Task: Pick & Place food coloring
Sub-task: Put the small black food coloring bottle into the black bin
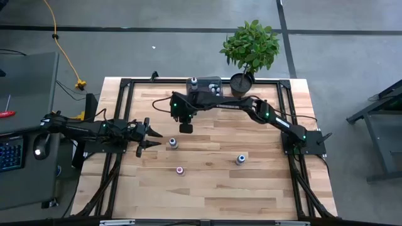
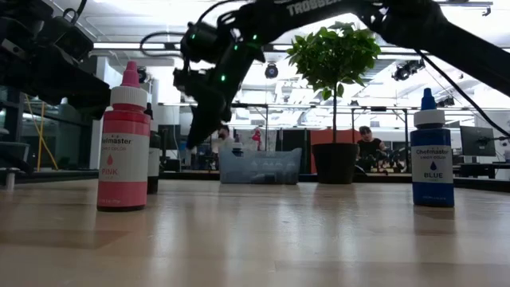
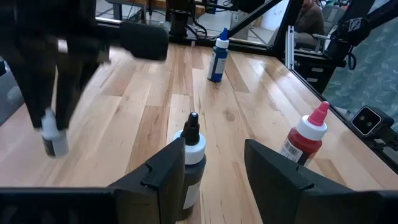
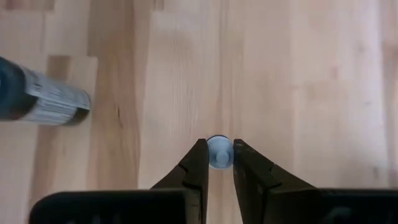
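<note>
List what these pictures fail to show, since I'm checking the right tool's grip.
- Pale-capped small bottle between the right tool's dark fingers: body and label hidden, right wrist view.
- Grey rectangular tray: contents too small, high view.
- Black-capped bottle: label hidden by left tool.

Your pink bottle (image 2: 123, 139), blue bottle (image 2: 432, 150) and dark bottle (image 3: 191, 163) stand upright; a pale-capped one (image 4: 218, 151) sits pinched in the right gripper.

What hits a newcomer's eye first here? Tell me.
The right gripper hangs mid-table, jaws shut on a tiny bottle. The left gripper, jaws open, faces a dark bottle. A pink bottle and a blue bottle stand nearer the front, and a plant stands at the back edge.
</note>
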